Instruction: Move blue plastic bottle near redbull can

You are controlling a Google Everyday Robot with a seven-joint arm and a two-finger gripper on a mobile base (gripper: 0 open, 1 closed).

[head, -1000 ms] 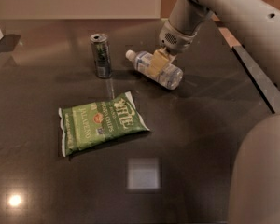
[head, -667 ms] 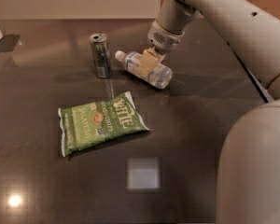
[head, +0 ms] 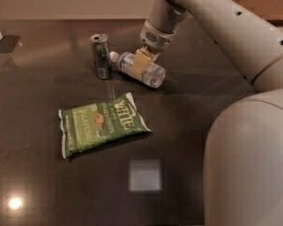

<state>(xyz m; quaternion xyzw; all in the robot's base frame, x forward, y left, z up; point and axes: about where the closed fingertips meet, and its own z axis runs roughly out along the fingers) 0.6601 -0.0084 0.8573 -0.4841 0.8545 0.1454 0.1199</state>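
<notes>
Gripper: pale 2-finger gripper [head: 140, 62], opening over the bottle's middle from above.
Bottle: clear plastic water bottle with white cap [head: 153, 73], lying on the dark glossy table [head: 52, 182].
Axis: cap points left toward the slim silver-grey drink can [head: 101, 55], just beside it.
Room: green chip bag [head: 101, 125] sits nearer the camera, apart from both.

The pale matt gripper [head: 142, 63] opens over a clear plastic bottle [head: 155, 74] beside a shiny metal can [head: 101, 56] on the dark glossy table [head: 47, 185].
</notes>
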